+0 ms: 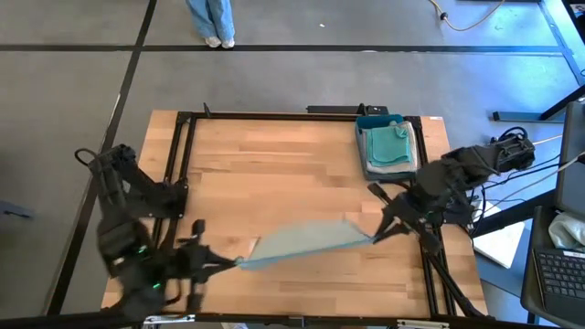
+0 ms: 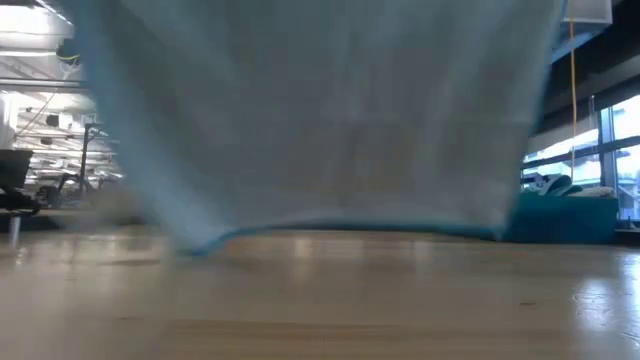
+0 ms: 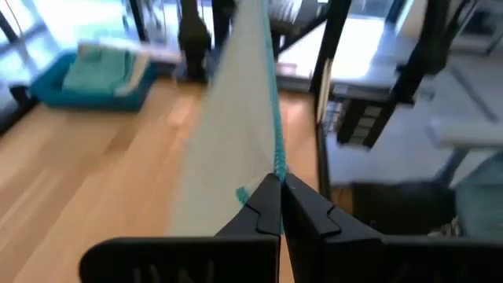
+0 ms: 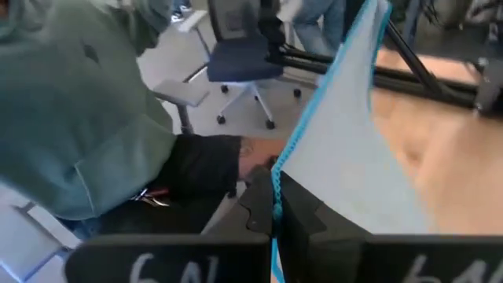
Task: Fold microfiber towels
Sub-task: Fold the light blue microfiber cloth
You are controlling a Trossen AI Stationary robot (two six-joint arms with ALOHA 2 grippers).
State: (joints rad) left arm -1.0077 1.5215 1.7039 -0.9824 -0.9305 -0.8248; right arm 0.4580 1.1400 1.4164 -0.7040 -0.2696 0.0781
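Note:
A pale blue microfiber towel [image 1: 302, 243] with a teal stitched edge hangs spread between my two grippers over the table's near half. My left gripper [image 1: 235, 264] is shut on its left top corner and my right gripper [image 1: 374, 237] on its right top corner. In the low view the towel [image 2: 330, 120] fills most of the picture, and its lower edge [image 2: 330, 226] hangs close to the tabletop; whether it touches, I cannot tell. More folded towels [image 1: 388, 146], teal and pale green, lie stacked in the blue tray [image 1: 362, 137] at the far right. My left gripper pinches the towel's corner at the teal stitched edge [image 3: 277, 167] between its two fingers [image 3: 263, 206]. The fingers come from the table's left, slanting a little downward. The top edge runs taut away from them and the cloth hangs below. My right gripper pinches the opposite corner at the stitched edge [image 4: 284, 161] between its two fingers [image 4: 259, 206]. The fingers come from the table's right, slanting a little downward. The cloth hangs below the taut top edge.
A black frame [image 1: 274, 116] runs round the wooden table [image 1: 274, 174]. A seated person in a green top [image 4: 71, 110] and an office chair [image 4: 244, 55] show beyond the table's near side. Another person's legs [image 1: 211, 20] stand past the far edge.

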